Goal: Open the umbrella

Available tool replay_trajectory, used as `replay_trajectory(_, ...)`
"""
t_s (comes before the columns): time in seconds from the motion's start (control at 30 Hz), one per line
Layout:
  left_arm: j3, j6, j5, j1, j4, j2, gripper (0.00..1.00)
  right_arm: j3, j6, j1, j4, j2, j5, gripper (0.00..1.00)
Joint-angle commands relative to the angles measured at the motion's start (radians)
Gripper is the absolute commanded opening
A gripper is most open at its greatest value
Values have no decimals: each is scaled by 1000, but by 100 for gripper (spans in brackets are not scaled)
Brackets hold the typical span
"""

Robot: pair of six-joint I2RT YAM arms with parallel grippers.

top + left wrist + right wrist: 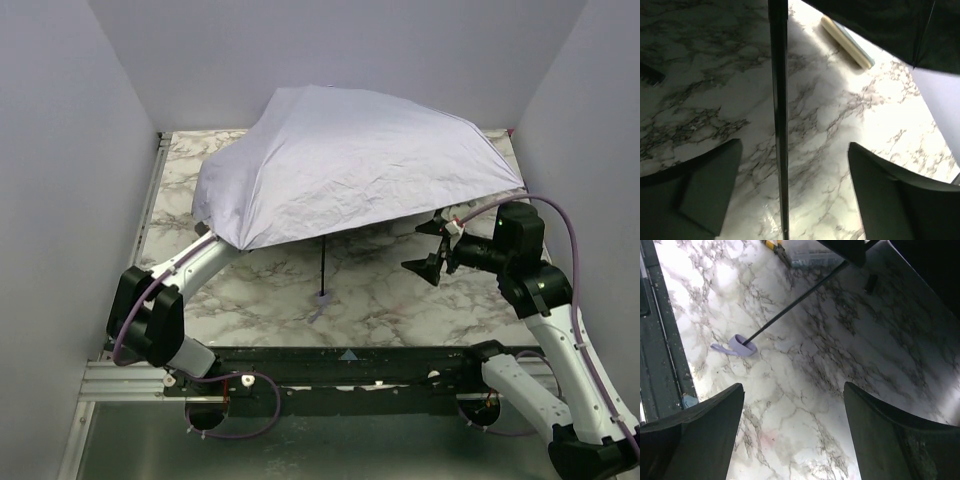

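Marbled white tabletop point(400, 300), grey walls. Pale lavender-white folding umbrella point(350, 160) lies opened across the far half, its thin black shaft point(779, 125) pointing near. The left gripper point(794, 150) is spread astride that shaft under the canopy; the right gripper point(428, 248) is spread and empty by the right rim. Pulling the left arm out may snag fabric. No readable writing.

Top view: even, soft overhead light, reasonably sharp. The umbrella point(350, 165) drops a broad soft shadow on the marble table point(400, 300) under it. Left wrist: dim under the canopy, one bright patch past its edge, shaft point(778, 115) close and blurred. Right wrist: bright glare near the table's near edge, dark farther in.
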State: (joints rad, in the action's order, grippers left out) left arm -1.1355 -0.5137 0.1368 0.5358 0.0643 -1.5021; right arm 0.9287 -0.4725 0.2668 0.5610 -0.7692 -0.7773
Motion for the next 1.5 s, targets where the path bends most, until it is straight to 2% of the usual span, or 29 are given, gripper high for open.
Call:
replay_trajectory(0.0,81,73,105,-4,-34,92,98,-28,-16,2,29,26,57,83)
replay_trajectory(0.07,111,122,118,-2,-62,123,98,-36,-16,1,35,30,70,84)
replay_trajectory(0.27,165,309,148,4,-325,184,98,-70,-34,1,62,51,99,86)
replay_trajectory(0.3,177,336,142,5,-370,191,98,-80,-51,1,74,56,103,87)
replay_trajectory(0.33,190,380,147,4,-413,201,98,-87,-72,2,90,60,110,93)
replay_trajectory(0.43,241,486,124,5,-491,243,98,-110,-120,2,132,76,145,99)
replay_trajectory(0.6,305,691,46,14,-643,315,98,-132,-135,1,175,128,216,100)
replay_trajectory(0.73,368,803,18,20,-731,432,99,-140,-132,1,217,174,281,100)
replay_trajectory(0.87,484,927,14,29,-774,666,99,-157,-146,2,243,231,348,100)
replay_trajectory(1.2,618,933,-286,34,-852,1151,99,-259,-181,1,199,401,591,100)
replay_trajectory(1.3,659,921,-402,34,-864,1254,99,-271,-192,1,208,452,628,100)
replay_trajectory(1.47,728,937,-605,29,-822,1336,98,-265,-165,2,257,502,660,100)
